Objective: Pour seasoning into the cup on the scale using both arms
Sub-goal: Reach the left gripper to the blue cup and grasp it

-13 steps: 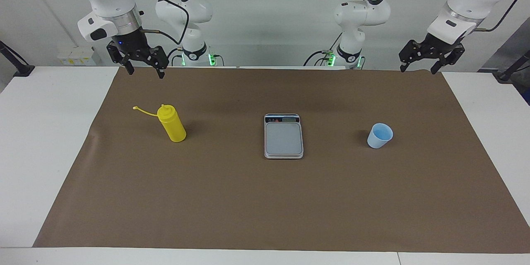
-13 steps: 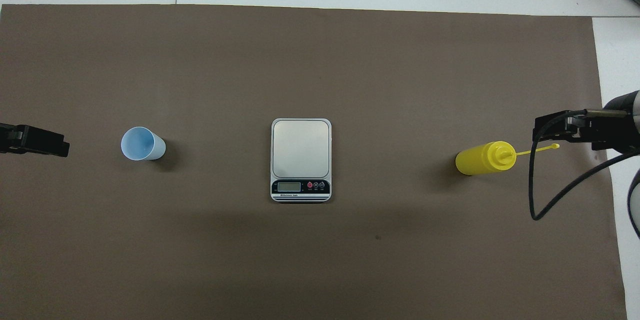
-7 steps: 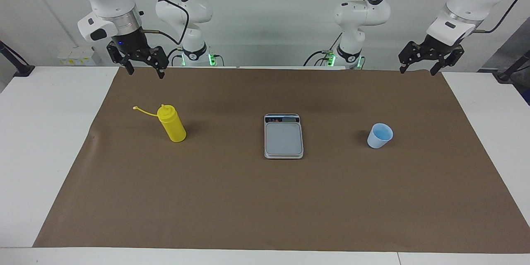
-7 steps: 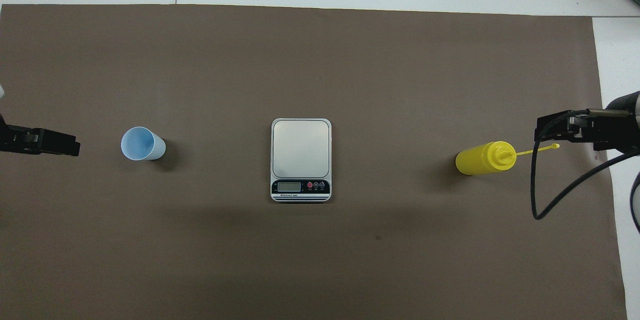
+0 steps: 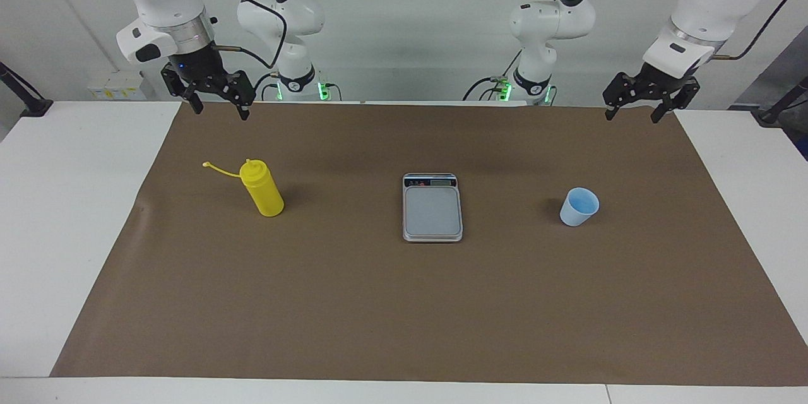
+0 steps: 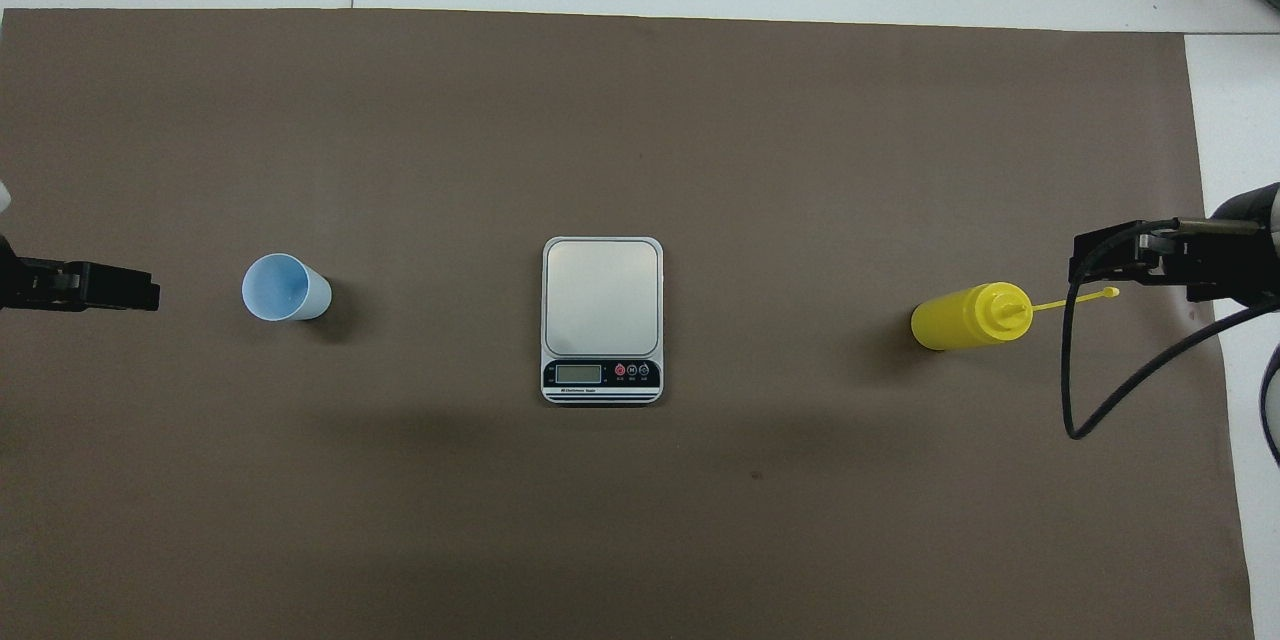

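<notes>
Facing view: your left gripper, jaws wide and empty, has drifted toward the blue cup; the right gripper waits, jaws wide, above the yellow squeeze bottle. The kitchen scale stands bare mid-desk; nothing grasped yet.

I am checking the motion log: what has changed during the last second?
The left gripper, open and empty, shifted slightly toward the cup while staying raised. The right gripper, seasoning and scale stayed as they were.
</notes>
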Controlling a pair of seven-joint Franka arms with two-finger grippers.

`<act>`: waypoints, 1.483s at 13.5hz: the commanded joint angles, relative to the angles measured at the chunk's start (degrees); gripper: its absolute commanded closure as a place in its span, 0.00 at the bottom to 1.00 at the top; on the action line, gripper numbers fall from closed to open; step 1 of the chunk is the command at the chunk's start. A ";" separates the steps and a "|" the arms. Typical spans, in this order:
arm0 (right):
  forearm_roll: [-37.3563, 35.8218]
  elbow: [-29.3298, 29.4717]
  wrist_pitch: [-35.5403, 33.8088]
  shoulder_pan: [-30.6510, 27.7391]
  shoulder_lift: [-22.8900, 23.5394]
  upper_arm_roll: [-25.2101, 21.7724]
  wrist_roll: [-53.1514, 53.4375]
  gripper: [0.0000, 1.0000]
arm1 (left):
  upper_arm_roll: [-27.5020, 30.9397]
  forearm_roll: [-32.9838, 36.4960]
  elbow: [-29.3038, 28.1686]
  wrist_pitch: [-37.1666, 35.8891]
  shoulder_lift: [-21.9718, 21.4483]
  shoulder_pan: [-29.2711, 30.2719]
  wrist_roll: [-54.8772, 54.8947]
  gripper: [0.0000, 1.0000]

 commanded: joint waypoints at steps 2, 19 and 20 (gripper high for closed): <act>0.05 -1.72 0.96 -0.33 -1.40 0.25 0.55 0.00 | -0.15 -0.57 -1.35 5.11 3.25 0.30 -1.91 0.00; 0.05 -2.24 0.69 0.02 -1.84 0.25 0.55 0.00 | -0.15 -0.48 -23.15 35.35 8.53 0.92 -14.83 0.00; 0.05 -2.24 0.60 0.02 -1.84 0.25 0.55 0.00 | -0.15 -0.48 -23.24 35.53 9.23 0.65 -15.01 0.00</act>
